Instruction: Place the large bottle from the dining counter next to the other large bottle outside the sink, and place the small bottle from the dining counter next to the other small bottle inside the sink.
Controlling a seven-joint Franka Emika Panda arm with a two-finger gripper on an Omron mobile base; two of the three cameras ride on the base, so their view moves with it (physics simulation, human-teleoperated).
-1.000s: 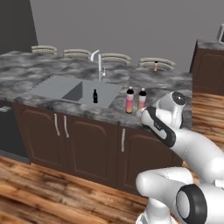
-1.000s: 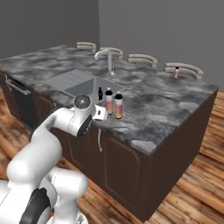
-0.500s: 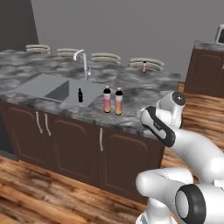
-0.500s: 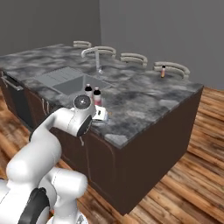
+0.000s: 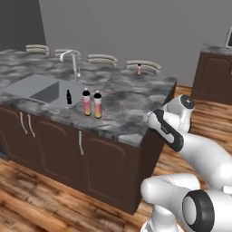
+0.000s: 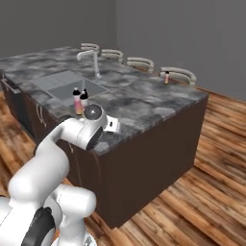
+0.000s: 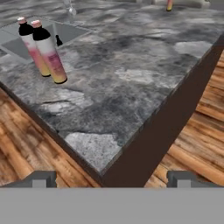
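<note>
We take the sink (image 5: 43,90) as our landmark: a grey recessed basin set in the dark marbled dining counter (image 5: 131,97), with an arched silver faucet (image 5: 71,61) rising behind it. Just outside the sink's near right corner we see two large pink-to-yellow bottles (image 5: 92,103) with black necks and pale pink caps, upright and close beside each other on the stone; in the hand view they stand at the upper left (image 7: 43,50), the nearer one partly covering the other. Inside the sink, close to that same corner, stands the other small bottle (image 5: 69,96), tiny and all black, also seen behind the large pair in the hand view (image 7: 58,40). Well apart from the sink, at the counter's far edge toward its right end, we find the small bottle from the dining counter (image 5: 139,69), pink-to-yellow with a dark cap, upright in front of a pale chair back (image 5: 144,66); from the right base it shows at (image 6: 166,77), and in the hand view at the top edge (image 7: 169,5). Our gripper (image 7: 112,178) hangs off the counter's near corner, far from the sink, above the wooden floor (image 6: 192,192), its fingers spread wide with nothing between them.
</note>
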